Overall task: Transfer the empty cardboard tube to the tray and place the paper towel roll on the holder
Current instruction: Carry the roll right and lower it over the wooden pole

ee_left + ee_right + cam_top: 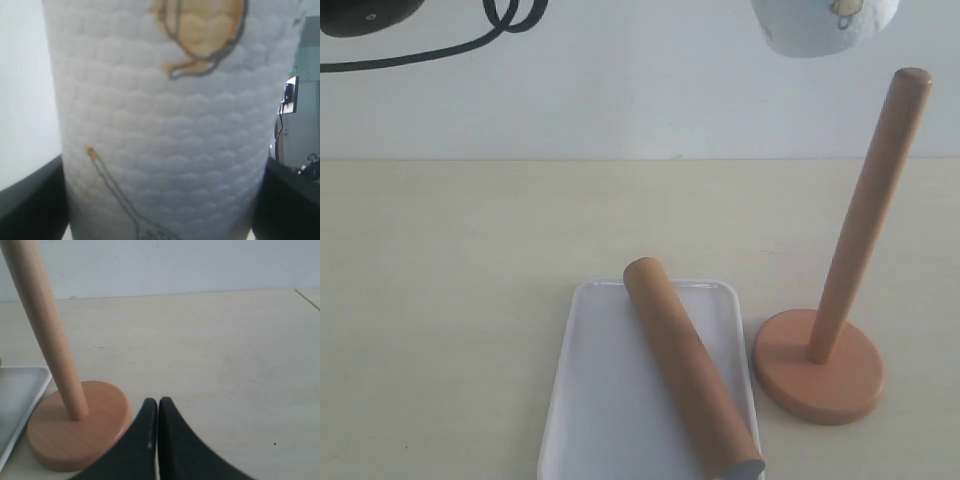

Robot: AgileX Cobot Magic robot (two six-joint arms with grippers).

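The brown cardboard tube lies diagonally in the white tray at the table's front. The wooden holder stands to the right of the tray, its post bare. The white paper towel roll hangs high at the top edge of the exterior view, just left of the post's tip. In the left wrist view the paper towel roll fills the frame between the dark fingers, held by my left gripper. My right gripper is shut and empty, low beside the holder base.
A black cable hangs against the white wall at the upper left. The tray's corner shows beside the holder base in the right wrist view.
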